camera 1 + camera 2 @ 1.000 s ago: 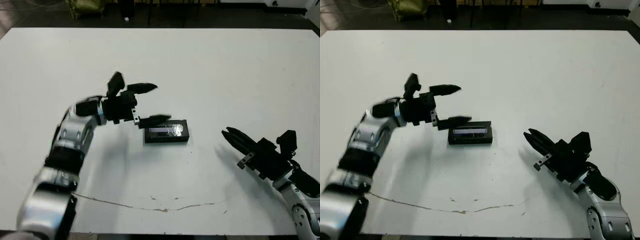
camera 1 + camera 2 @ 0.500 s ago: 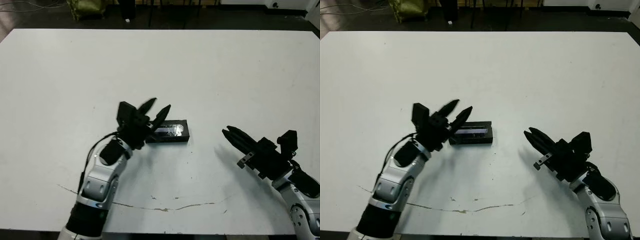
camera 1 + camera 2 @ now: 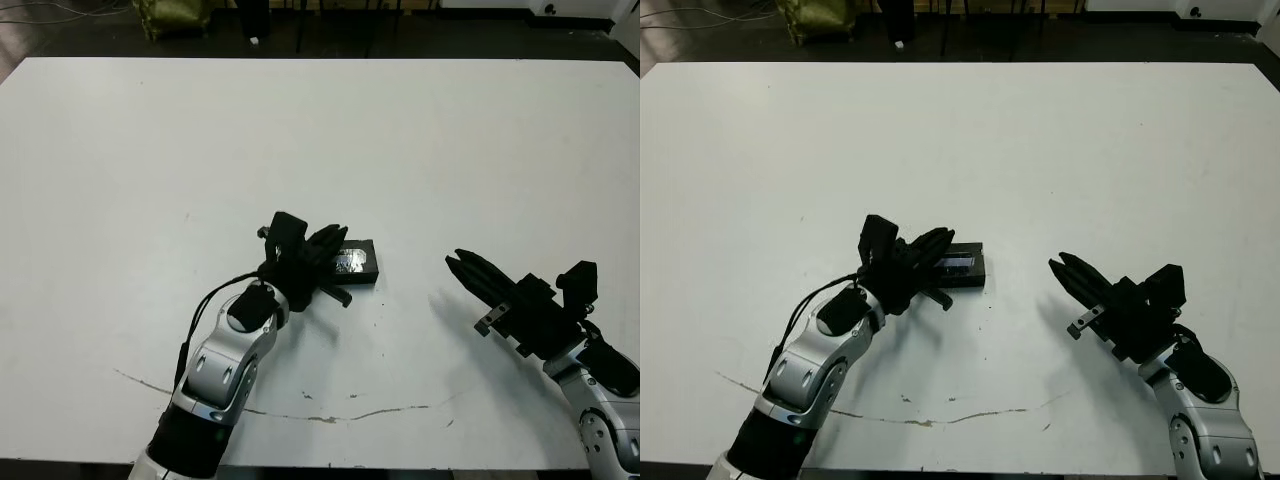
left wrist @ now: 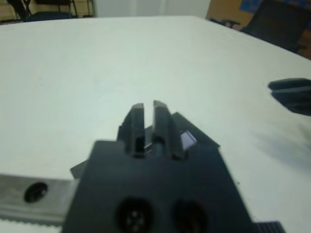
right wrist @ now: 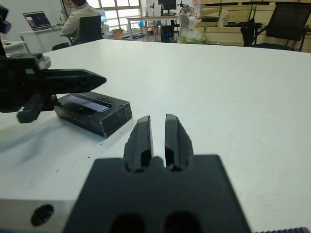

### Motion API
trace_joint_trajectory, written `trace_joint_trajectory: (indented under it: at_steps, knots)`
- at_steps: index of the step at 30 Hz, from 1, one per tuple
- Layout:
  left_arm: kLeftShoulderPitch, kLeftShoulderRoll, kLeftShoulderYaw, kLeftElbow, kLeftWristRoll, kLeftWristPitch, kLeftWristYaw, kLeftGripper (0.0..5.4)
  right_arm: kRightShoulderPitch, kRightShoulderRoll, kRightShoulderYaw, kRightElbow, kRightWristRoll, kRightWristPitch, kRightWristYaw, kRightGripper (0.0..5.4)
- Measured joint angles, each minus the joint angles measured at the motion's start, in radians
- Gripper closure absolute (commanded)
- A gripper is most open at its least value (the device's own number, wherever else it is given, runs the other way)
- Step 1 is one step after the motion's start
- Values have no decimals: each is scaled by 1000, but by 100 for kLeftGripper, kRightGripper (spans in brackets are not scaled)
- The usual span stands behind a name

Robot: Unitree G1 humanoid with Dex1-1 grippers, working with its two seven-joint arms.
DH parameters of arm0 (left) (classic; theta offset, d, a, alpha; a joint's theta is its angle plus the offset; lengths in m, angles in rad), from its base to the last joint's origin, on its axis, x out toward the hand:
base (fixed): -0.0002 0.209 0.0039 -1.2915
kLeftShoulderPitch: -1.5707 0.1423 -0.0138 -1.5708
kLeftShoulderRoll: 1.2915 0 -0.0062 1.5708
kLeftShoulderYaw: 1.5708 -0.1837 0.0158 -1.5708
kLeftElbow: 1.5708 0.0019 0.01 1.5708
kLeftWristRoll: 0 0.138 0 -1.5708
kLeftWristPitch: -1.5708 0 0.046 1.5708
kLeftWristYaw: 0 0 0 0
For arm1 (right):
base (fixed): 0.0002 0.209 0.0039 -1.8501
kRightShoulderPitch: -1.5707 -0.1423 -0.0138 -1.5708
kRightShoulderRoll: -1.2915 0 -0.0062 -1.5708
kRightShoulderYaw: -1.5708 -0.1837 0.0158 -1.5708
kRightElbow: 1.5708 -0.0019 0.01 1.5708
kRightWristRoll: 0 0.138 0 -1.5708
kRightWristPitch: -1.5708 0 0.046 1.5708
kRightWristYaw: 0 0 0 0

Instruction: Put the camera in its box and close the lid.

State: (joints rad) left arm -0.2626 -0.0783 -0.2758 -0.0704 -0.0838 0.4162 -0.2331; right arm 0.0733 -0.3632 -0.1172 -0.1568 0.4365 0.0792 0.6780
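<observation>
White table (image 3: 450, 140) fills most of the room view, dark floor and chair legs along the far edge; a thin brownish crack line (image 3: 330, 415) runs across the near part of the tabletop. Box (image 5: 92, 113) sits closed near table centre, with the lid (image 3: 356, 262) on top, glossy silver-blue strip facing up. Camera not visible anywhere. Left gripper (image 3: 322, 252) is right at the box's left end, its black fingers (image 4: 164, 127) drawn close together with only a thin slit between them, reaching over the left part of the lid and covering it from above. Can't tell whether the fingertips actually press on the lid or hover just over it. In the right wrist view one left finger points out level just above the box's near-left corner. Right gripper (image 3: 463, 270) rests low over the table well to the right of the box, apart from it, pointing back toward it; its fingers (image 5: 141, 141) are also nearly together, narrow gap, holding nothing. No brand, label or readable writing on lid or box; strip only shows blurry reflections. Background in the right wrist view: person (image 5: 80, 17) seated at a desk with a laptop (image 5: 36, 20), office chairs, shelves with cartons, nothing legible.
</observation>
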Motion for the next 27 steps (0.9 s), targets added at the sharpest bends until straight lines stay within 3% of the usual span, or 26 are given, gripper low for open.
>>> trace_joint_trajectory:
  at_steps: [14, 27]
  knots:
    - [-75, 13, -9, 67, 24, 107, 17, 539, -3, -1, 0, 16, 1, 0, 10, 540]
    - [-77, 44, -41, 44, 41, 134, -5, 539, 9, -2, 0, -26, 16, 37, -3, 540]
